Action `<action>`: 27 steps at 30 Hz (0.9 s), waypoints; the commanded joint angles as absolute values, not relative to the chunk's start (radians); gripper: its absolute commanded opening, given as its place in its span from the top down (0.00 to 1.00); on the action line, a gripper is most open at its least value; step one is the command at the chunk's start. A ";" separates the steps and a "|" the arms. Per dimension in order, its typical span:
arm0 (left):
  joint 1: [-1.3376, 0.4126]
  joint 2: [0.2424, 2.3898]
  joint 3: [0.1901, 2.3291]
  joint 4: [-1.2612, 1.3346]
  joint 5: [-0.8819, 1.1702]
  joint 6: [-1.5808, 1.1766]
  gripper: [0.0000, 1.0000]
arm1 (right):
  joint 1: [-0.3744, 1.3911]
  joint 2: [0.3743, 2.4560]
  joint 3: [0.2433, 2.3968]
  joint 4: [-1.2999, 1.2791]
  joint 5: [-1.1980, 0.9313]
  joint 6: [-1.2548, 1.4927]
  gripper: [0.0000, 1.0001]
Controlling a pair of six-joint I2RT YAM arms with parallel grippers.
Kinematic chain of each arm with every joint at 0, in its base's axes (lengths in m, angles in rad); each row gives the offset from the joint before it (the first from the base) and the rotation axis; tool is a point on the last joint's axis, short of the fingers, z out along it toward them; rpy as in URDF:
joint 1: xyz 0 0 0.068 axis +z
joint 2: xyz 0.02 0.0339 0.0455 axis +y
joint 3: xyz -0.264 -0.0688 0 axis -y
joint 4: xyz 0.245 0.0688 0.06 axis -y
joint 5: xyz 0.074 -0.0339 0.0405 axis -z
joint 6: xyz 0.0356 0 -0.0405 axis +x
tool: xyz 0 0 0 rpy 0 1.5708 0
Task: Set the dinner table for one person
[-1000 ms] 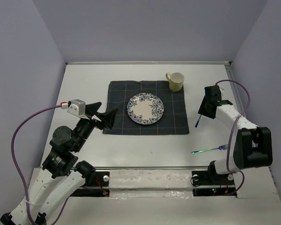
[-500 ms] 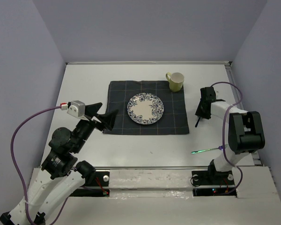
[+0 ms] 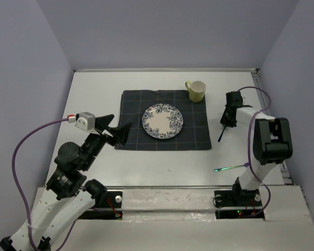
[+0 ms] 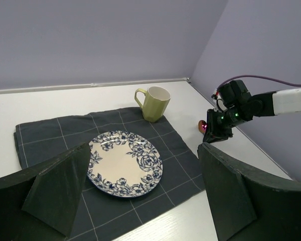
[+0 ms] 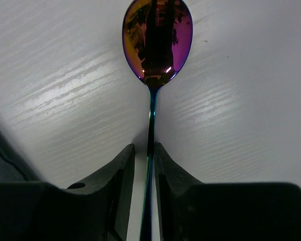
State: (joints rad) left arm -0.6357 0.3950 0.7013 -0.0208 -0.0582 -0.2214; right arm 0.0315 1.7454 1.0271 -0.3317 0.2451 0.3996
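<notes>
Spoon (image 5: 157,40) placement, right of the placemat (image 3: 165,127). Right claw (image 5: 144,150) is closing on the thin handle only; a slip or twist there could drop the spoon askew on the white surface (image 3: 94,89), which underlies everything. Left claw (image 3: 121,134) hovers, fingers apart, at the placemat's left edge.

Lying flat and level: table (image 3: 97,97), large, rectangular, matte white.
Spreading from the near edge to the pale lavender back wall (image 3: 162,36), filling most of the top view; showing fine streaky grain and a soft sheen up close in the right wrist view; bearing faint scuffs and a small dark speck near the front middle.
</notes>
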 commanded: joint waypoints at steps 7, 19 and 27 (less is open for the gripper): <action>-0.644 0.388 0.709 0.006 -0.064 -0.196 0.01 | -0.002 1.766 1.051 -0.342 0.219 0.393 1.00; -0.644 0.402 0.706 0.008 -0.058 -0.196 0.01 | 0.119 1.434 0.989 -0.388 0.242 0.377 1.00; -0.638 0.417 0.706 0.011 -0.052 -0.196 0.01 | 0.471 1.489 1.035 -0.370 0.282 0.442 1.00</action>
State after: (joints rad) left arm -0.6399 0.4023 0.7013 -0.0204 -0.0601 -0.2173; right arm 0.3496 1.4296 0.9928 -0.3801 0.2691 0.4095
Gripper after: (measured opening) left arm 0.990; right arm 0.027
